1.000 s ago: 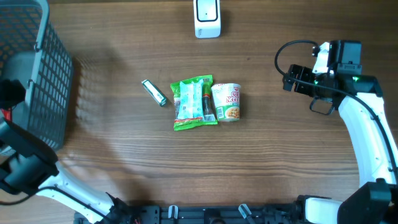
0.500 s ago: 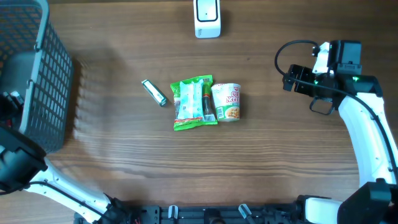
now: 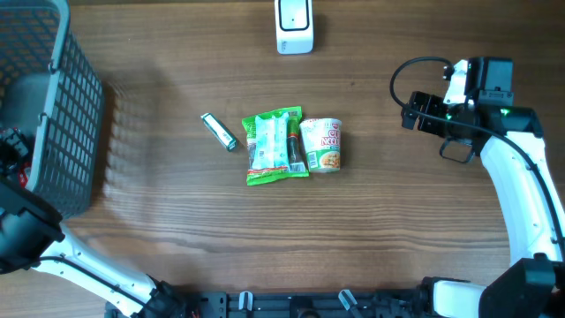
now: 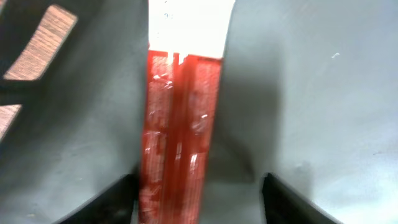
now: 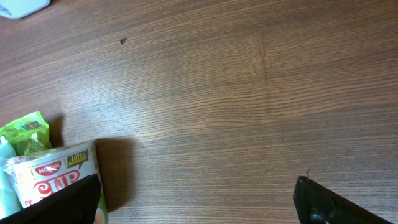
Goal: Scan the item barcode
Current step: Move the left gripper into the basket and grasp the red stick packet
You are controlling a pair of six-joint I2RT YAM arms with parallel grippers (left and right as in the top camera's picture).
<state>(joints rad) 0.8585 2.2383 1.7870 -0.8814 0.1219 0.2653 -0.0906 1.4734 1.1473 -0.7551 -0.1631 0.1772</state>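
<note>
Pick-up step, by my reading. The left gripper [image 4: 198, 179] is reaching inside the grey basket [image 4: 323, 93] at the left end, its fingers [image 4: 121, 193] standing apart on either side of a red packet [image 4: 180, 124] and not pinching it. The packet is lying on the basket's grey surface with its long axis running straight away from the wrist, white end pointing far — no barcode showing. The next move is calling for a squeeze across the narrow width, then a lift clear of the mesh toward the white scanner [image 3: 294, 26] on the far side. The right gripper [image 5: 196, 186] is hanging wide open, holding nothing, beside the cup noodles [image 5: 56, 180].
</note>
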